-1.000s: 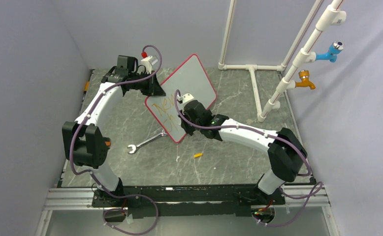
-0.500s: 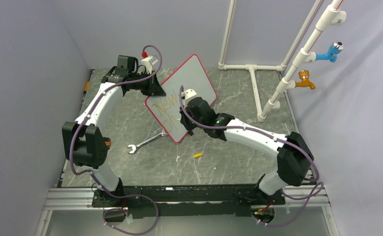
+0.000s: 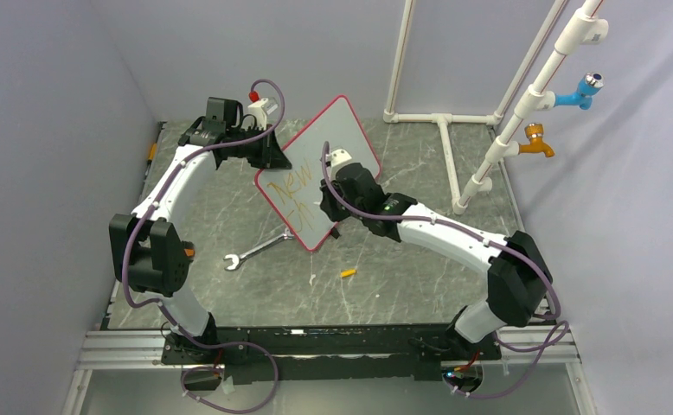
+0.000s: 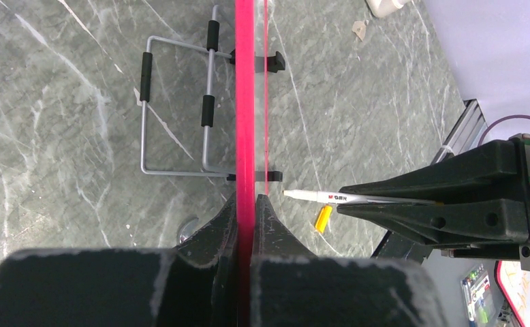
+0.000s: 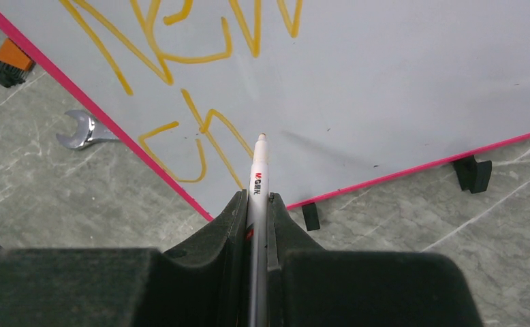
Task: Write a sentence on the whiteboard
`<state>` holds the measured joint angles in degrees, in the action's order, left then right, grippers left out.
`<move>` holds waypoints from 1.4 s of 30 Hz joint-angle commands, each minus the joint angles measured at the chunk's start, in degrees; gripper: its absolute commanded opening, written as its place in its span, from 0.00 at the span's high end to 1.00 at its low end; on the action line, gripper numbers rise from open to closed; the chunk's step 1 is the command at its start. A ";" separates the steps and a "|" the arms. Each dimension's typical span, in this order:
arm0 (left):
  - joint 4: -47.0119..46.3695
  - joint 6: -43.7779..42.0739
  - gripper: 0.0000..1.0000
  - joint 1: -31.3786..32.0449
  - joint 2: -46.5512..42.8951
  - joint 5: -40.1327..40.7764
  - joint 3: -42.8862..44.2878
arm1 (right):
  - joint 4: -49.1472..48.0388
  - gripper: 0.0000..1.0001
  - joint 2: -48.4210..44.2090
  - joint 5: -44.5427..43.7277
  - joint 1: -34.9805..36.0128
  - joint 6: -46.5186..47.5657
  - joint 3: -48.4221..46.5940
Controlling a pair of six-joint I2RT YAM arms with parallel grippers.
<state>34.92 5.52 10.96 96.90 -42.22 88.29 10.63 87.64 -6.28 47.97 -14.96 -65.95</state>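
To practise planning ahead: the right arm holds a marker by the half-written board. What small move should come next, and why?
Probably ease the marker tip onto the whiteboard just right of the "Ch" and start the next letter: the tip looks off the surface, the right gripper is shut on it, and the left gripper clamps the frame.

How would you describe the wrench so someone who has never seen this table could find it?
Find the red-framed whiteboard standing tilted in the middle of the grey table. At its nearest corner, a wrench lies flat on the table. It is the only bare silver metal tool there, far longer than the small orange piece nearby.
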 commanded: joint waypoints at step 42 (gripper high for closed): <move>-1.03 -1.74 1.00 1.17 -2.07 -0.67 -1.63 | -7.30 1.00 3.86 10.72 -3.88 1.45 -2.68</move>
<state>34.15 5.87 10.96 96.25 -42.26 87.42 6.83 90.91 2.68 44.05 -13.67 -66.48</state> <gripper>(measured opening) 0.068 0.127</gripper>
